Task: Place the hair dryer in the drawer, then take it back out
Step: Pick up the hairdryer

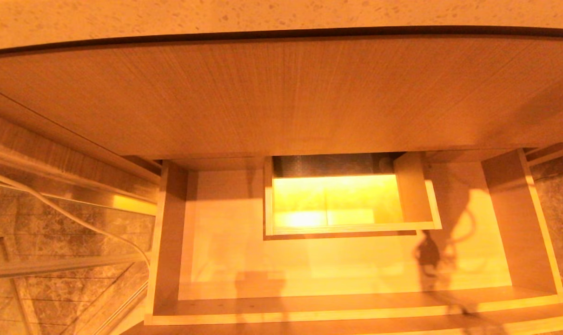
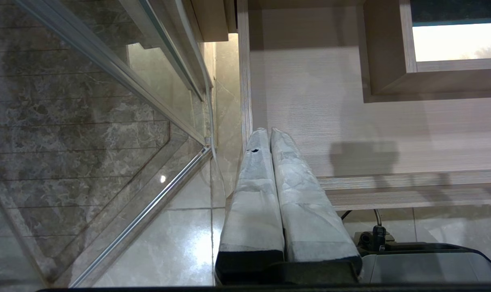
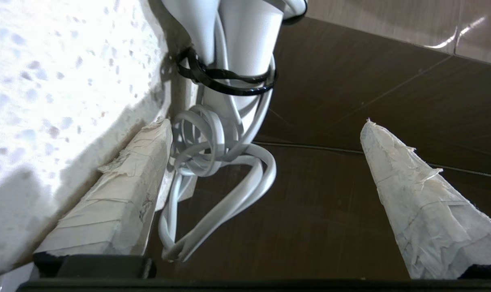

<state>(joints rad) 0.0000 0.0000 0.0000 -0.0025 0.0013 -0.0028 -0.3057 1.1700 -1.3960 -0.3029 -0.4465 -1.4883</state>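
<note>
Right gripper (image 3: 265, 129) spread wide beside hair dryer (image 3: 245, 44), drawer (image 1: 346, 270) open

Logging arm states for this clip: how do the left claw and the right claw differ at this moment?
The left claw has its taped fingers pressed together, shut and empty; the right claw has its fingers spread wide apart. The left claw hangs near the front left corner of the open drawer, above the tiled floor; the right claw is at the hair dryer and its bundled white cord, beside a speckled surface. Both have fingers wrapped in pale tape.
</note>
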